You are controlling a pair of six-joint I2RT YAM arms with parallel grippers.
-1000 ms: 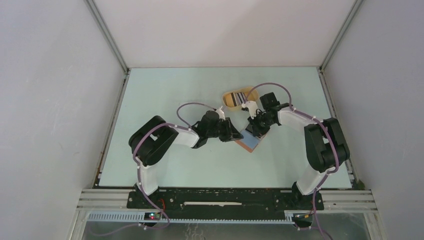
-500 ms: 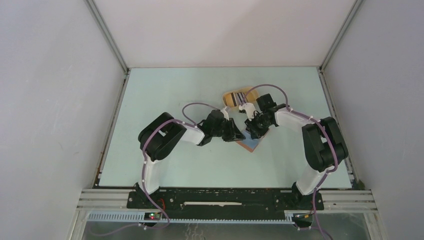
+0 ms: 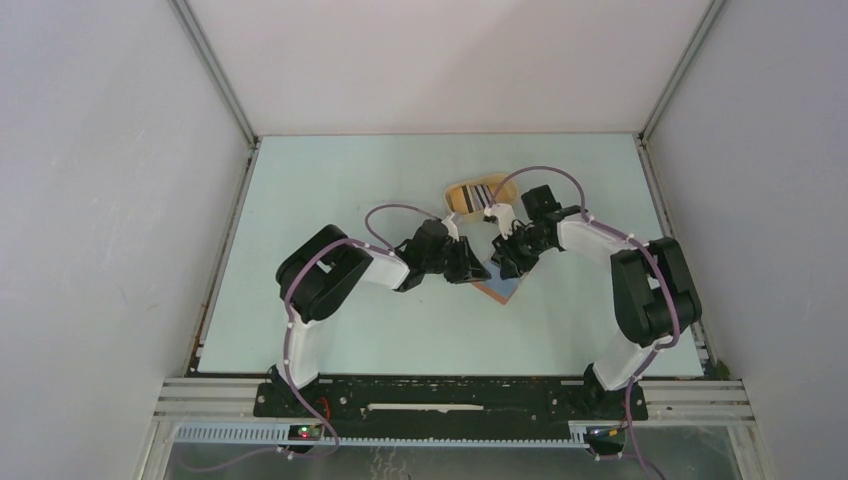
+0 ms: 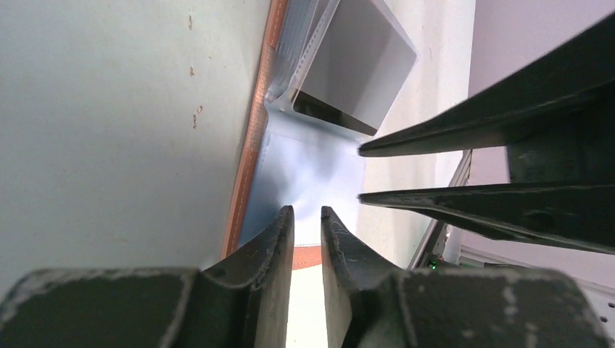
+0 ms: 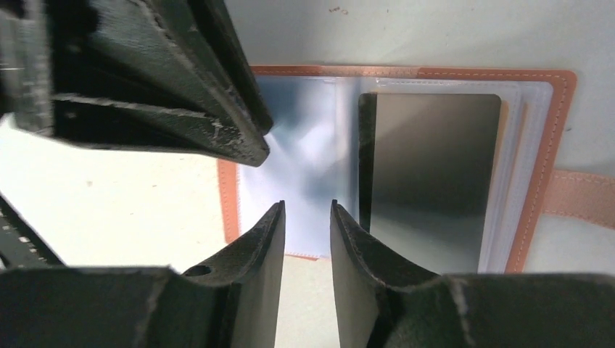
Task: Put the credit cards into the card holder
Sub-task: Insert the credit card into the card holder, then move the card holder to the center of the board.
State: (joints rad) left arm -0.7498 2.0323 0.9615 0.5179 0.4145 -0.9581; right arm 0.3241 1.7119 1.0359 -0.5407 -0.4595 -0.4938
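Observation:
The card holder (image 3: 503, 287) lies open on the table, brown-rimmed with clear inner pockets (image 5: 304, 156). A dark grey credit card (image 5: 431, 170) sits in its right-hand pocket and also shows in the left wrist view (image 4: 359, 69). A white-striped card (image 3: 481, 193) lies in the yellow tray. My left gripper (image 3: 472, 268) hovers low over the holder's left edge, its jaws (image 4: 307, 212) a narrow gap apart and empty. My right gripper (image 3: 503, 262) faces it over the empty clear pocket, its jaws (image 5: 307, 206) slightly apart and empty. The fingertips nearly meet.
The yellow oval tray (image 3: 462, 198) stands just behind the holder, close to the right wrist. The holder's snap tab (image 5: 580, 196) sticks out on its right side. Frame rails border the table on the left and right.
My left arm has reached in to the right, closer to the holder. My right gripper has shifted slightly over the holder. The holder has stayed where it was.

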